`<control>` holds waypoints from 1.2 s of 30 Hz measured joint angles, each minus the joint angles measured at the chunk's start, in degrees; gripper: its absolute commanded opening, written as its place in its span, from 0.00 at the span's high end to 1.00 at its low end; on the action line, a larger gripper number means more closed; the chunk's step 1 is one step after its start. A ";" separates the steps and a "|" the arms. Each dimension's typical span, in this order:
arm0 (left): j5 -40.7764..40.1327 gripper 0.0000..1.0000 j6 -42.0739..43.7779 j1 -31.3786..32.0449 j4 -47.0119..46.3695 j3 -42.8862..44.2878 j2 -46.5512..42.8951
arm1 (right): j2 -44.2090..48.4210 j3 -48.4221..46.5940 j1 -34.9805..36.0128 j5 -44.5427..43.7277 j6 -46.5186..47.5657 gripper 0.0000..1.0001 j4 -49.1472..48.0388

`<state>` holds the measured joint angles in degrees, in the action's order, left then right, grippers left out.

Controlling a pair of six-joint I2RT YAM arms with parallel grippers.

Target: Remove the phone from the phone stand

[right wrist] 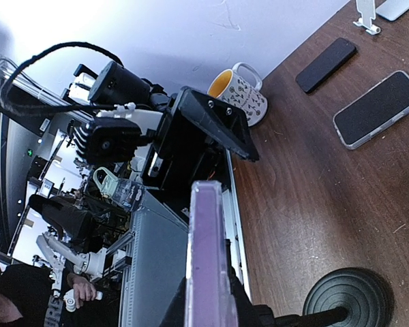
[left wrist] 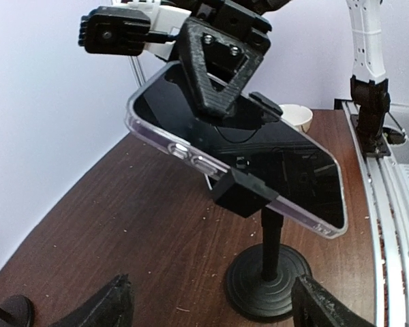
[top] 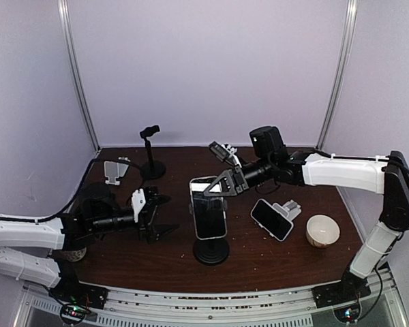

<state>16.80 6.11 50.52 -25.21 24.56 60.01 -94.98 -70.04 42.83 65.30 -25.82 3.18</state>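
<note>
- The phone (top: 209,219) is seen at the centre of the top view, held in the clamp of the phone stand (top: 211,252), screen facing up and tilted
- In the left wrist view the phone (left wrist: 259,163) is shown slanting from upper left to lower right, gripped at its lower edge by the stand's black clamp
- The right gripper (top: 217,185) is closed on the phone's top end; one finger (left wrist: 221,65) is seen flat on the screen, the other is hidden behind
- The left gripper (top: 162,216) is held just left of the phone, not touching it, fingers spread wide; both fingers (left wrist: 112,303) are seen at the bottom corners of the left wrist view
- In the right wrist view the phone (right wrist: 208,252) is seen edge-on at bottom centre, the stand's round base at lower right
- A second phone (top: 271,219) is resting on a white phone stand, right of centre
- A bowl (top: 322,230) is placed further right
- An empty stand (top: 150,153) is set at the back, left of centre
- A mug (right wrist: 238,92) is seen at top centre of the right wrist view
</note>
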 measured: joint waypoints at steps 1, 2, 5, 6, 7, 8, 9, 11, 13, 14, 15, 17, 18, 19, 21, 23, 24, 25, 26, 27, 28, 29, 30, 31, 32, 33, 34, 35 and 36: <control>-0.68 0.17 1.66 0.26 -0.74 -0.63 0.11 | -0.33 0.00 0.07 0.37 -0.24 1.00 -0.59; -1.36 0.18 3.15 0.52 -1.27 -0.94 0.33 | -0.70 0.00 0.07 0.72 -0.61 1.00 -1.33; -4.09 0.20 8.55 1.92 -2.75 -0.66 2.19 | -1.18 -0.11 0.07 0.98 -1.57 1.00 -2.16; -4.94 0.21 10.21 2.62 -3.17 -0.44 3.04 | -1.27 -0.11 0.07 1.14 -1.70 1.00 -2.36; -5.97 0.22 11.96 3.39 -3.67 -0.13 4.11 | -1.36 -0.11 0.07 1.31 -1.86 1.00 -2.51; -6.56 0.23 13.22 3.85 -4.24 0.13 5.05 | -1.40 -0.11 0.07 1.38 -2.01 1.00 -2.60; -7.08 0.24 14.47 4.26 -4.96 0.35 6.03 | -1.44 -0.11 0.07 1.42 -2.23 1.00 -2.71; -7.85 0.25 16.52 4.63 -6.21 0.76 7.43 | -1.49 -0.11 0.07 1.46 -2.64 1.00 -2.80; -8.26 0.27 18.29 4.85 -6.86 1.66 8.52 | -1.49 -0.11 0.09 1.51 -2.82 1.00 -2.82; -8.52 0.27 19.08 5.01 -7.13 2.27 9.01 | -1.53 -0.13 0.09 1.53 -2.91 1.00 -2.82; -8.59 0.28 19.80 5.11 -7.54 2.97 9.49 | -1.60 -0.20 0.11 1.53 -2.93 1.00 -2.82; -8.81 0.31 20.87 5.55 -7.78 4.42 10.19 | -1.84 -0.33 0.17 1.53 -3.04 1.00 -2.97; -8.90 0.33 21.38 5.88 -7.93 5.14 10.49 | -1.97 -0.48 0.22 1.53 -3.06 1.00 -2.97; -9.09 0.34 21.94 6.16 -7.82 5.66 10.73 | -2.01 -0.57 0.22 1.81 -3.10 1.00 -2.93; -9.11 0.39 22.73 6.54 -7.69 6.03 11.26 | -2.03 -0.57 0.28 2.12 -3.13 1.00 -2.89; -9.05 0.48 23.45 7.08 -7.67 6.27 11.91 | -2.03 -0.57 0.39 2.34 -3.10 1.00 -2.86; -8.98 0.51 23.65 7.34 -7.63 6.36 12.13 | -2.03 -0.57 0.44 2.54 -3.13 1.00 -2.86; -8.81 0.53 24.00 7.58 -7.63 6.38 12.35 | -2.03 -0.57 0.46 2.67 -3.10 1.00 -2.86; -8.63 0.56 24.24 7.80 -7.61 6.38 12.50 | -2.03 -0.57 0.48 2.78 -3.10 1.00 -2.84; -8.52 0.59 24.30 7.89 -7.63 6.38 12.57 | -2.03 -0.57 0.50 2.84 -3.08 1.00 -2.82; -8.31 0.63 24.52 7.98 -7.56 6.38 12.59 | -2.03 -0.57 0.50 2.86 -3.08 1.00 -2.80; -8.11 0.67 24.50 8.00 -7.50 6.38 12.59 | -2.03 -0.57 0.50 2.91 -3.06 1.00 -2.80; -7.91 0.72 24.61 8.04 -7.34 6.38 12.59 | -2.03 -0.57 0.50 2.93 -3.04 1.00 -2.78; -7.76 0.78 24.68 8.09 -7.26 6.38 12.59 | -2.03 -0.57 0.50 2.95 -2.95 1.00 -2.71; -7.72 0.84 24.92 8.09 -7.28 6.36 12.57 | -2.03 -0.59 0.52 2.97 -2.73 1.00 -2.51; -7.85 0.89 24.83 8.09 -7.23 6.32 12.55 | -2.03 -0.74 0.52 2.97 -2.40 1.00 -2.05; -7.91 0.92 24.68 8.09 -7.21 6.29 12.52 | -2.03 -1.05 0.50 2.93 -1.88 1.00 -1.20; -8.07 0.95 24.50 8.09 -7.41 6.14 12.48 | -2.03 -1.31 0.50 2.84 -1.27 1.00 -0.50; -8.11 0.97 24.37 8.20 -7.74 5.86 12.28 | -2.03 -1.60 0.59 2.80 -0.74 1.00 0.20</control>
<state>8.69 30.48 58.72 -32.95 30.41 72.29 -97.01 -71.64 43.42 68.10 -26.57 3.38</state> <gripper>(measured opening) 0.254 0.122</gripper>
